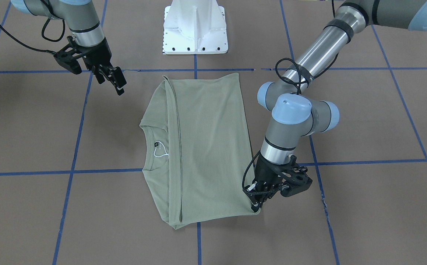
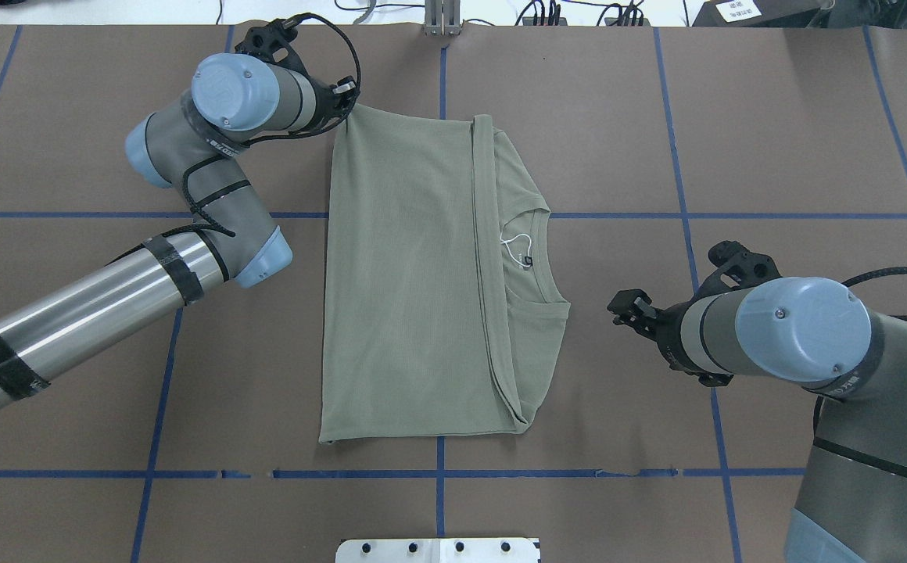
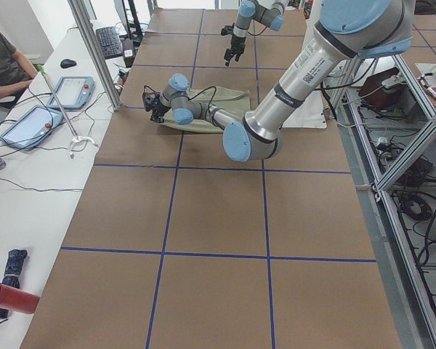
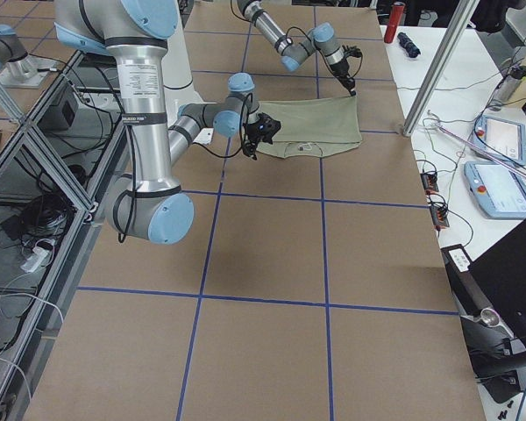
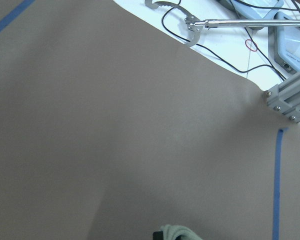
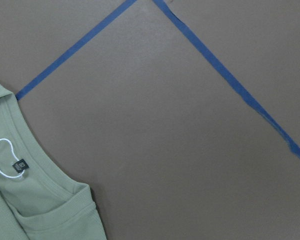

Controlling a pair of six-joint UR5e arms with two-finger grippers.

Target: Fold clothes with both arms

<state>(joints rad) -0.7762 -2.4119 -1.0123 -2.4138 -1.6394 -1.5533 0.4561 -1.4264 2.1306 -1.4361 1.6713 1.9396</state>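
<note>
The sage-green shirt (image 1: 206, 147) lies flat on the brown table, sleeves folded in, forming a tall rectangle (image 2: 406, 274). Its neckline with the black label (image 2: 528, 262) and white string (image 6: 0, 150) faces the right arm's side. My left gripper (image 1: 257, 201) sits low at the shirt's far hem corner (image 2: 346, 102), shut on it. A small bunch of green cloth (image 5: 179, 233) shows at the bottom edge of the left wrist view. My right gripper (image 1: 116, 82) hangs open above bare table beside the neckline (image 2: 625, 306), apart from the shirt.
The white pedestal base (image 1: 195, 29) stands at the robot's side of the table. Blue tape lines (image 2: 438, 473) grid the surface. A side bench with tablets (image 3: 29, 123), cables and a seated person (image 3: 0, 58) runs along the far edge, behind an aluminium post (image 3: 94, 51).
</note>
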